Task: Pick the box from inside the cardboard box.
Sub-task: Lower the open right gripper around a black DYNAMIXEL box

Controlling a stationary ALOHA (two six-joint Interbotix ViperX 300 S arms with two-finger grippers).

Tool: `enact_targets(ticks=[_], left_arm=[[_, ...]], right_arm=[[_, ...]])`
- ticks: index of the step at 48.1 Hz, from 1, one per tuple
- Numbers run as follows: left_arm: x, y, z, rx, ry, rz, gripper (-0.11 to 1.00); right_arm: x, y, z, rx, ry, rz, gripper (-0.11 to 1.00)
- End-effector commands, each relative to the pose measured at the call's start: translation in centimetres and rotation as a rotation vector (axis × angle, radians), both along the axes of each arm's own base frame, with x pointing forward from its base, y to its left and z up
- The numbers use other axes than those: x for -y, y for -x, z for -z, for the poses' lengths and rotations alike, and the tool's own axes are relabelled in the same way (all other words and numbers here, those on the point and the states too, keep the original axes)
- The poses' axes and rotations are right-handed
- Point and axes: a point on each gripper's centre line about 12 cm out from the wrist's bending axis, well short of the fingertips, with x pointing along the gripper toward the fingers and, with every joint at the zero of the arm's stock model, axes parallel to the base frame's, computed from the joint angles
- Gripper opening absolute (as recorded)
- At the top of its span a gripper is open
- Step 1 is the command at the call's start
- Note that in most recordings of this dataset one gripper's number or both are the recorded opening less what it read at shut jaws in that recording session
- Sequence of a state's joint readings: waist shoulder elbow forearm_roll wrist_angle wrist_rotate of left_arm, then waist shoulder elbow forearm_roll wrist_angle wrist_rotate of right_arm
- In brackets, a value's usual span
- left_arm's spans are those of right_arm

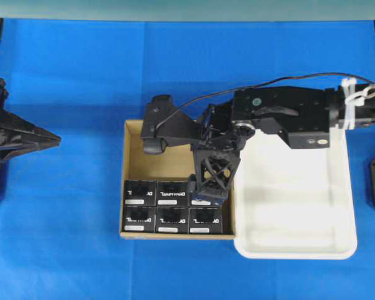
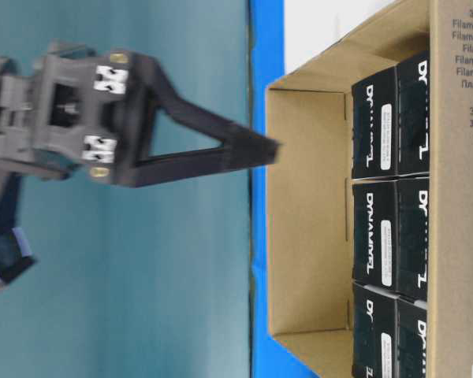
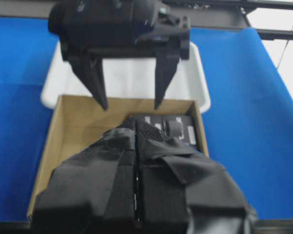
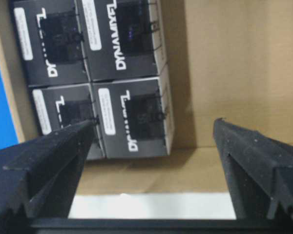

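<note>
The brown cardboard box (image 1: 132, 156) holds several black boxes with white lettering, packed in two rows along its near side. My right gripper (image 1: 207, 161) reaches down toward the carton at its right end and is open and empty. In the right wrist view its fingers (image 4: 53, 156) straddle the black box (image 4: 134, 117) nearest the bare floor (image 4: 234, 73), one tip over the packed boxes and the other over bare cardboard. From the table-level view this gripper (image 2: 260, 150) shows side-on at the carton rim (image 2: 307, 220). My left gripper (image 1: 53, 140) stays left of the carton, shut (image 3: 136, 129) and empty.
A white plastic tray (image 1: 300, 206) stands against the carton's right wall and also shows below the carton wall in the right wrist view (image 4: 151, 204). Blue cloth (image 1: 69, 237) covers the table around both. The far half of the carton floor (image 3: 73, 126) is bare.
</note>
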State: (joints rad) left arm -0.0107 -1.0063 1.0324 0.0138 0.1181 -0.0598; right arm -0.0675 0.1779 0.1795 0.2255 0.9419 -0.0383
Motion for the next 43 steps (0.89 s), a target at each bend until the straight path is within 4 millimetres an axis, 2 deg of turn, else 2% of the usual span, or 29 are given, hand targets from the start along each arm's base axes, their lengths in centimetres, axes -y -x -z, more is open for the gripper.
enact_targets(ticks=[1, 17, 43], left_arm=[[0.0, -0.2, -1.1, 0.026, 0.0, 0.001, -0.05], [0.0, -0.2, -1.0, 0.023, 0.0, 0.0, -0.05], [0.0, -0.3, -0.9, 0.018, 0.002, 0.0, -0.05]], right_arm=[[-0.5, 0.0, 1.2, -0.006, -0.017, 0.005, 1.0], [-0.8, 0.6, 3.8, -0.043, -0.018, 0.006, 1.0], [-1.0, 0.2, 5.6, -0.053, -0.008, 0.001, 1.0]])
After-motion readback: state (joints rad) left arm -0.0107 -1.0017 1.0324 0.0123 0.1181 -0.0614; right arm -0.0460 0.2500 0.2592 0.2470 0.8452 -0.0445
